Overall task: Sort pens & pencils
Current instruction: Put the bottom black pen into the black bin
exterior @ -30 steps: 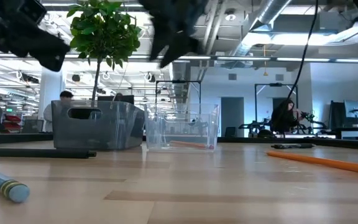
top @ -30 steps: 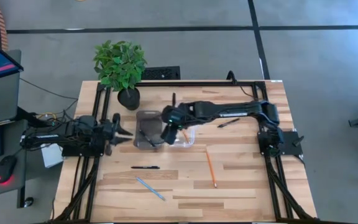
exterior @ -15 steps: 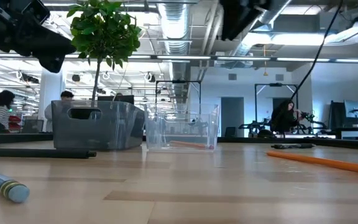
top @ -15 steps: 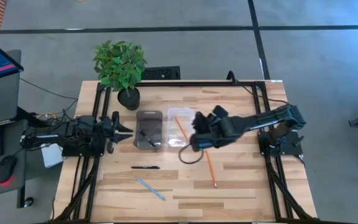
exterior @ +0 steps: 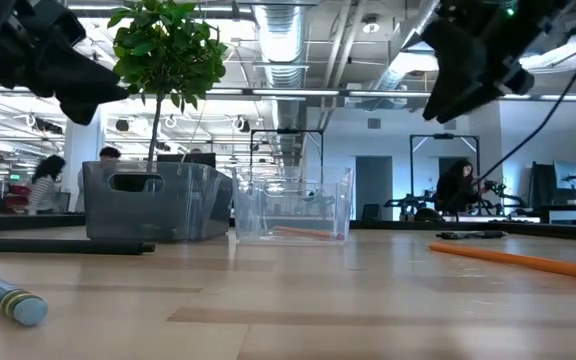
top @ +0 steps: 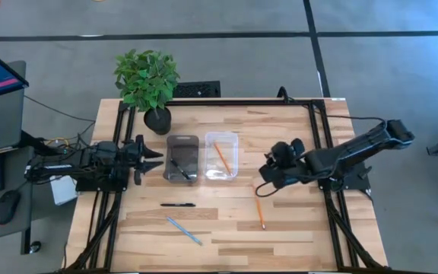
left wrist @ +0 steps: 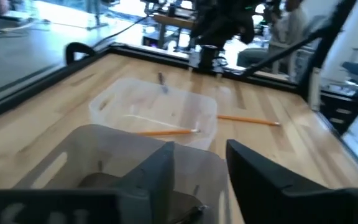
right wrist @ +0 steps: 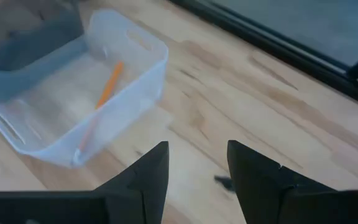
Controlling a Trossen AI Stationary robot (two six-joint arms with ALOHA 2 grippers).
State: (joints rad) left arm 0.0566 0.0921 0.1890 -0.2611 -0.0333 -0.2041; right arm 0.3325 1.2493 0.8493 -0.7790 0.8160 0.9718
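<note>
table (top: 295, 228): pale wood planks, matt | clear tray (top: 221, 156): glossy see-through plastic | grey tray (top: 182, 158) beside it: smoky translucent plastic | fingers (right wrist: 148, 174): dark matt

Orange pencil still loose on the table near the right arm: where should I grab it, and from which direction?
Take the orange pencil near its middle, coming straight down from above with the fingers across its length. It lies flat on the bare table, so only its thin sides can be pinched. The right gripper, open, hovers just beyond its far end; the clear tray already holds the other orange one.
</note>
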